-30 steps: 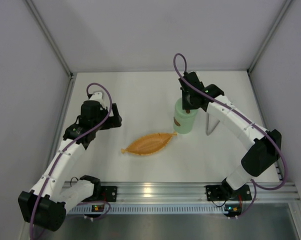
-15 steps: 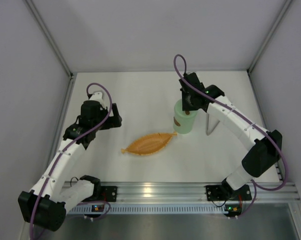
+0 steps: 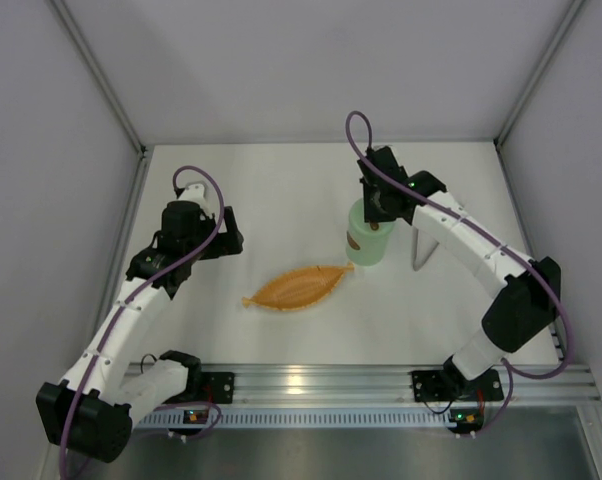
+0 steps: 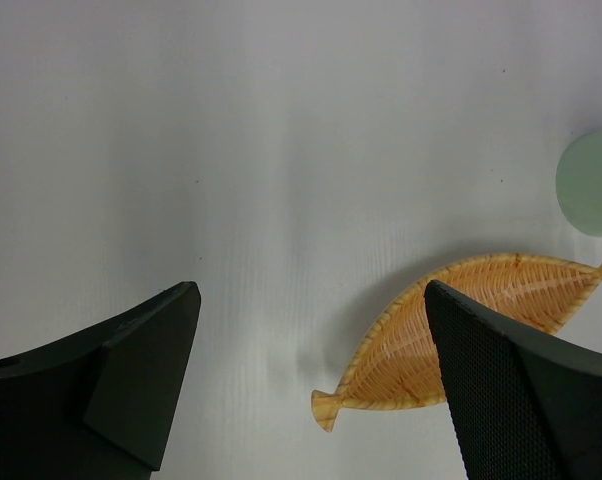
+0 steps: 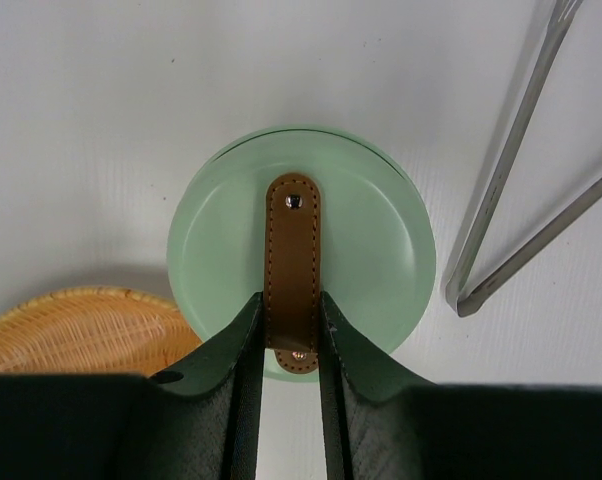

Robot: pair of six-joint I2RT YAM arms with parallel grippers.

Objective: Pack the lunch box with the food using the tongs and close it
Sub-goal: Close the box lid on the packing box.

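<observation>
The mint-green lunch box (image 3: 365,246) stands upright at mid-table, and its round lid (image 5: 371,240) sits on top of it. My right gripper (image 5: 290,300) reaches down from above and is shut on the lid's brown handle (image 5: 292,250); from overhead the right gripper (image 3: 377,207) covers the box's top. The grey tongs (image 5: 511,210) lie on the table just right of the box, also visible as tongs (image 3: 421,246) from above. My left gripper (image 4: 311,300) hangs open over bare table with nothing between its fingers. No food shows in any view.
An orange woven leaf-shaped dish (image 3: 299,286) lies in front and to the left of the lunch box, its tip almost at the box's base; the dish (image 4: 481,330) shows no contents. White walls enclose the table on three sides.
The right wrist has shifted very slightly left above the lunch box, still gripping the lid handle. The left arm has not moved.
</observation>
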